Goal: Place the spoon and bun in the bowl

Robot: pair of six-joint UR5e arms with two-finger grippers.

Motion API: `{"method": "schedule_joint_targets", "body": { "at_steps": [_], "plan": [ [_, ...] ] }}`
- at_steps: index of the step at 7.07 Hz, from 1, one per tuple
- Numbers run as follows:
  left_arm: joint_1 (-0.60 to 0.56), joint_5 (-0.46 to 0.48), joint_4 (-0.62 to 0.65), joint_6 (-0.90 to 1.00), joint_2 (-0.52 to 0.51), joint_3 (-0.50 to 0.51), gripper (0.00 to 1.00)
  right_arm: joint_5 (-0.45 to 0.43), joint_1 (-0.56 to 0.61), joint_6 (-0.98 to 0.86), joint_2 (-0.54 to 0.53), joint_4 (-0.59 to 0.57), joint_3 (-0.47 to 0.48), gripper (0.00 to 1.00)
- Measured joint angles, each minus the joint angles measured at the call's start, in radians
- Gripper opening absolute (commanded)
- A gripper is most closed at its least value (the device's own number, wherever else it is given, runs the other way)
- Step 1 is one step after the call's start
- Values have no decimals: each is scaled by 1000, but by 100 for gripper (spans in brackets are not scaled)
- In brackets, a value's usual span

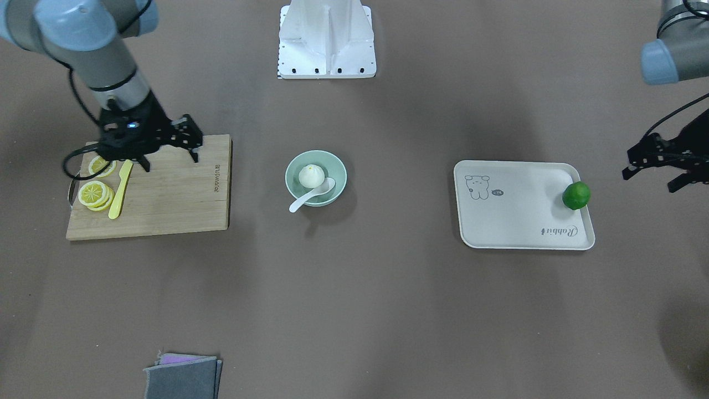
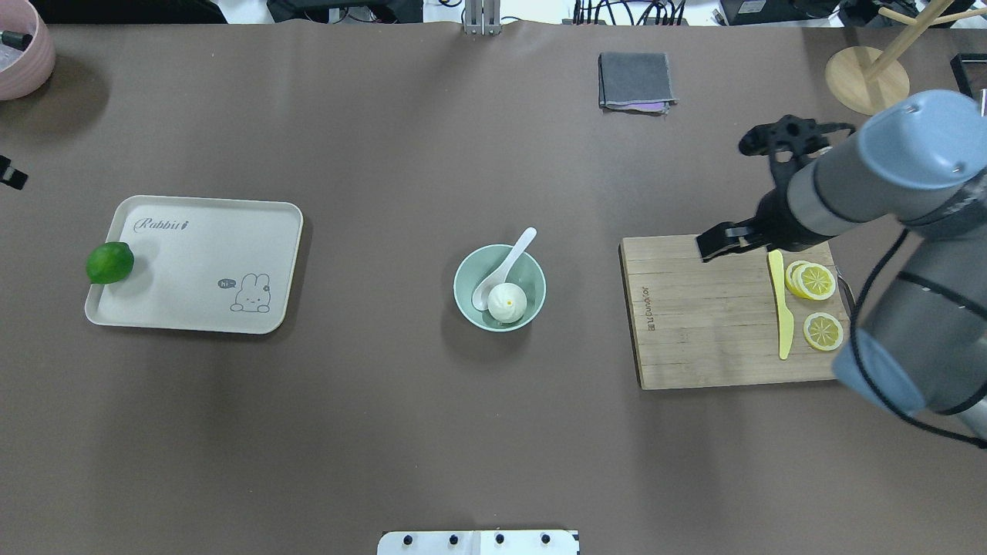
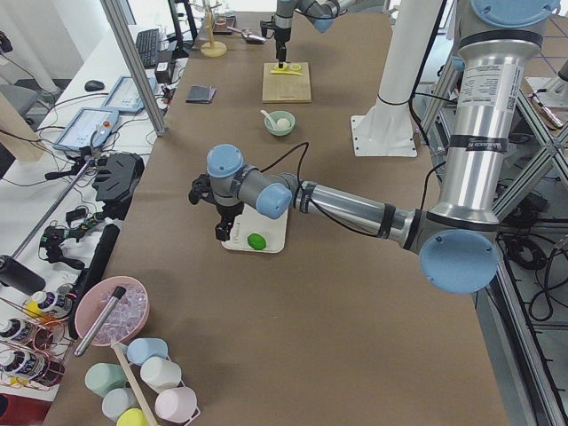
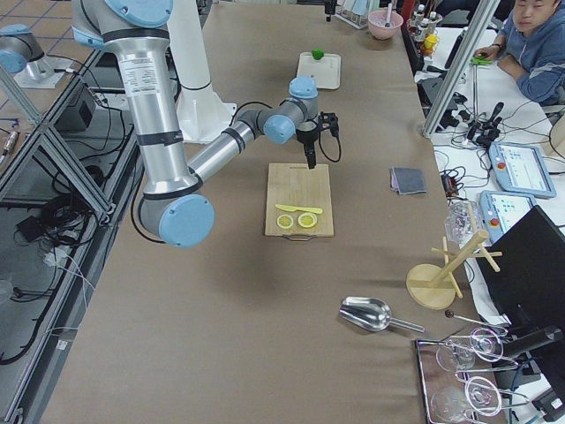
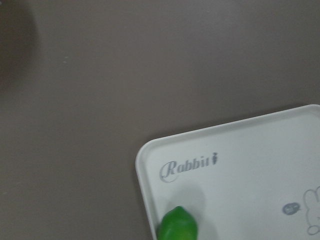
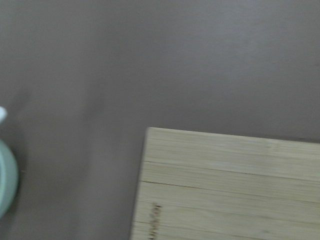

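The pale mint-green bowl [image 1: 339,168] stands mid-table and also shows in the overhead view [image 2: 538,271]. The white bun [image 1: 311,176] lies inside it. The white spoon [image 1: 310,197] rests with its scoop in the bowl beside the bun, and its handle sticks out over the rim. My right gripper [image 1: 170,160] is open and empty above the back edge of the cutting board, well away from the bowl. My left gripper [image 1: 651,178] is open and empty, hovering beside the tray's outer end, near the lime.
A wooden cutting board [image 1: 171,199] holds lemon slices [image 1: 95,194] and a yellow knife [image 1: 120,189]. A white tray [image 1: 515,210] has a green lime [image 1: 576,195] at its edge. A grey cloth [image 1: 183,377], a pink bowl [image 2: 23,46] and a wooden stand [image 2: 867,77] lie near the table edges.
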Motion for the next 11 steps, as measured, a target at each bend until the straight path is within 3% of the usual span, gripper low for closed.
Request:
{"method": "schedule_joint_targets", "body": {
  "at_steps": [3, 6, 8, 11],
  "plan": [
    [-100, -5, 108, 188, 60, -11, 98, 200, 283, -422, -155, -4, -58, 100],
    [-125, -3, 109, 191, 163, -35, 98, 280, 487, -732, -200, -9, -182, 100],
    [-172, -5, 109, 188, 176, -55, 98, 313, 580, -879, -216, -10, -256, 100],
    [-184, 0, 113, 145, 176, -102, 98, 344, 620, -955, -255, -1, -290, 100]
  ]
}}
